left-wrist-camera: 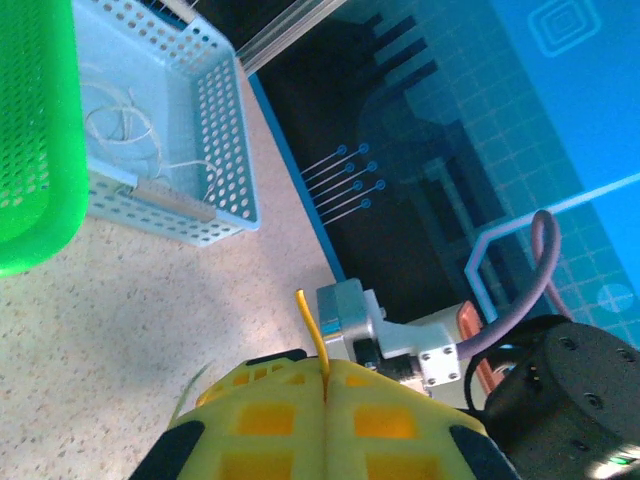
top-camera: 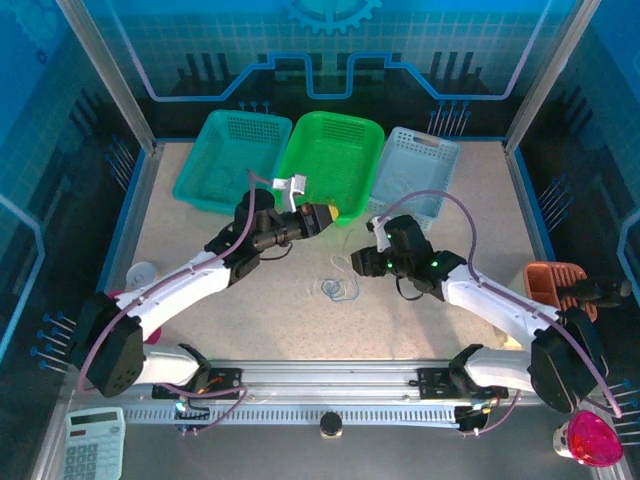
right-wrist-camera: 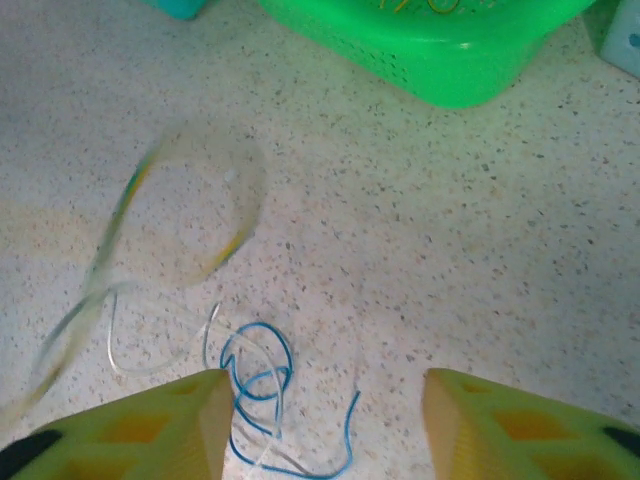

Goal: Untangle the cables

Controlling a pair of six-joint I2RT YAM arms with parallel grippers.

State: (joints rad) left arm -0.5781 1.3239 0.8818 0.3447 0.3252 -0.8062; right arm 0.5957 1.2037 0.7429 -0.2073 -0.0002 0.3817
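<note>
- Fingers (left-wrist-camera: 270,415) of the left gripper (left-wrist-camera: 325,368) are pressed together and clamped on a thin yellow cable (left-wrist-camera: 312,325). Its short end stands up out of the seam, leaning a little left in the left wrist view. The pads are yellow plastic with a waffle grid.
- Fingers (right-wrist-camera: 190,425) of the right gripper (right-wrist-camera: 320,420) stand apart with nothing between them, above the clump.
- The cables (top-camera: 340,288) lie in a small loose clump near the middle of the tabletop (top-camera: 200,220), between the two grippers and nearer the right one.
- In the right wrist view a blue cable (right-wrist-camera: 255,365) curls into round loops, with a tail trailing right. A white cable (right-wrist-camera: 150,360) curves away to the left, so the clump runs mostly left to right.
- Up and left of it is a larger loop (right-wrist-camera: 190,210), streaked yellowish and blue. It is too blurred to tell whether it touches the surface.
- Three perforated plastic baskets with rounded corners line the far edge: a teal basket (top-camera: 235,155), a green basket (top-camera: 335,155) and a light blue basket (top-camera: 415,170). The light blue one holds thin white cords (left-wrist-camera: 120,125).
- The tabletop is pale and speckled like stone, with bare room left of and in front of the clump.
</note>
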